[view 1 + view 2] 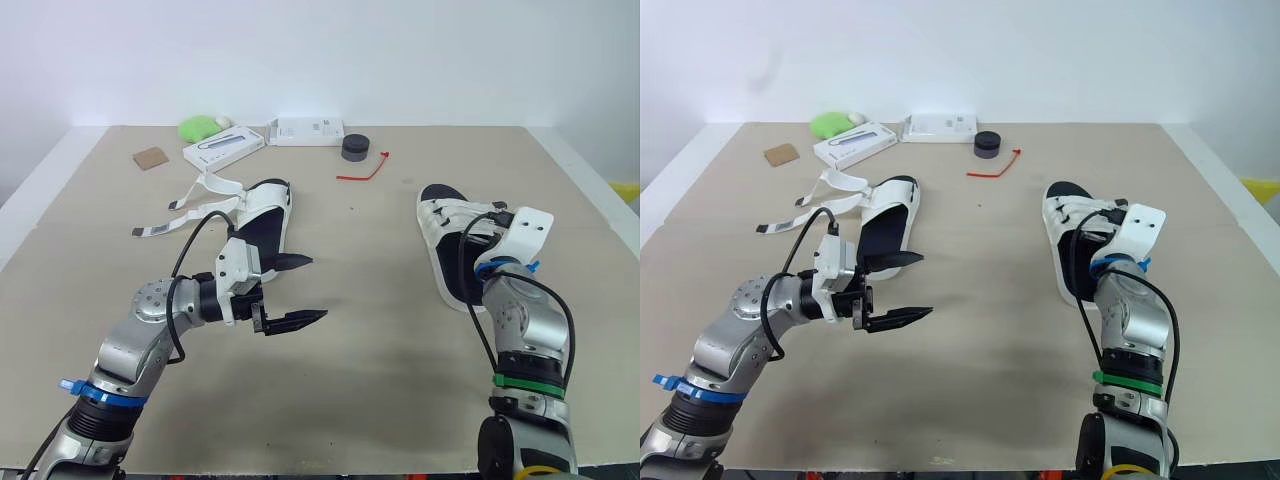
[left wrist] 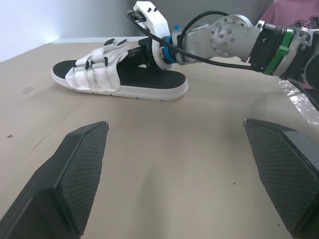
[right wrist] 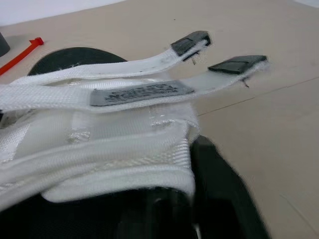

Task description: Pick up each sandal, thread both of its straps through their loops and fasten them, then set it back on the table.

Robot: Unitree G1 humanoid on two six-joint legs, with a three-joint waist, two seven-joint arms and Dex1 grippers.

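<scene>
Sandal (image 2: 99, 79) white-strapped, black footbed, right gripper (image 2: 141, 52) at it, hold unclear, left gripper (image 1: 318, 288) released.

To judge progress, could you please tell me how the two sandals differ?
The left sandal has straps splayed outward; the right sandal, across its upper. The right gripper is at the right sandal; the left gripper faces away from the left sandal. Both have white straps.

Silver-and-black left arm (image 1: 150, 320) is bent at the elbow, with the forearm reaching inward across the front. Black two-finger left gripper (image 1: 316, 288) is spread wide and empty, tips pointing to the robot's right. Silver right arm (image 1: 525, 320) with a green ring reaches forward. Black right gripper (image 2: 143, 54) is angled downward.
</scene>
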